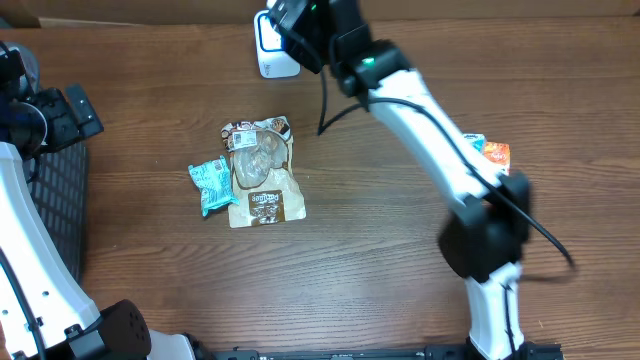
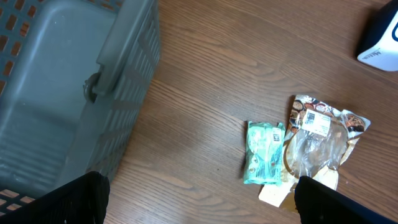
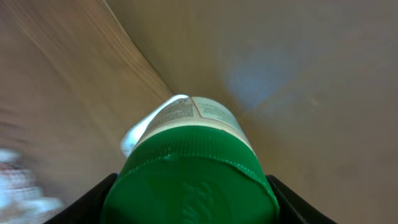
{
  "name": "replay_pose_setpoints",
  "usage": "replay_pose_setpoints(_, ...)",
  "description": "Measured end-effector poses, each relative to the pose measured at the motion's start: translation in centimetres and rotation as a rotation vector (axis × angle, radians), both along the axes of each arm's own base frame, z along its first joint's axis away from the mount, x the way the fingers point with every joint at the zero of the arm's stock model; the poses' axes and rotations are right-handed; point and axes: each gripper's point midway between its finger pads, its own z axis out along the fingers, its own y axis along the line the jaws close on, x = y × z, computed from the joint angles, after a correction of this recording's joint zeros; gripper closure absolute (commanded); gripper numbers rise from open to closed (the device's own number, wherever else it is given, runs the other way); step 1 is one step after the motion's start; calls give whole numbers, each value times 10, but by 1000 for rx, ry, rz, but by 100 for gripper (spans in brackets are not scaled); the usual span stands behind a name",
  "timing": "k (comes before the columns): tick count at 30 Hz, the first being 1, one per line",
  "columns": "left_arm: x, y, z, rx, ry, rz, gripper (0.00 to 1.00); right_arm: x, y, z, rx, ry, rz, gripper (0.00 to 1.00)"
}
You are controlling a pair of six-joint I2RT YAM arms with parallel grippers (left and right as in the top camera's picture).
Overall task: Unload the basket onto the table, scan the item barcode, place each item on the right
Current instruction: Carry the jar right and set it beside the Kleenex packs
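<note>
My right gripper [image 3: 193,200] is shut on a white container with a green screw lid [image 3: 189,177]. The lid fills the space between the two black fingers [image 3: 93,202], and a printed label [image 3: 186,112] shows on the white body. From overhead, the right gripper [image 1: 303,28] is at the table's far edge, right next to a white and blue box-shaped device [image 1: 270,52], and hides the container. My left gripper [image 2: 199,208] is open over bare wood beside the basket, with nothing between its fingers. It also shows in the overhead view, the left gripper [image 1: 72,112] at the far left.
A brown and clear pouch [image 1: 262,175] and a teal packet [image 1: 211,186] lie mid-table; both also show in the left wrist view, pouch [image 2: 320,140] and teal packet [image 2: 264,152]. A grey basket [image 2: 127,81] stands at the left. An orange packet [image 1: 493,153] lies behind the right arm.
</note>
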Motion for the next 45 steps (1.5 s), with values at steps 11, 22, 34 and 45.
replay_pose_setpoints(11,0,0,0,0,0,0,0,-129,-102,-1,13,602,-267,60)
replay_pose_setpoints(22,0,0,0,0,0,0,1,-141,-166,-106,-111,1005,-506,60)
replay_pose_setpoints(34,0,0,0,0,0,0,0,-124,-256,-174,-62,1097,-825,62)
replay_pose_setpoints(45,0,0,0,0,0,0,0,-119,-298,-199,-55,1070,-976,53)
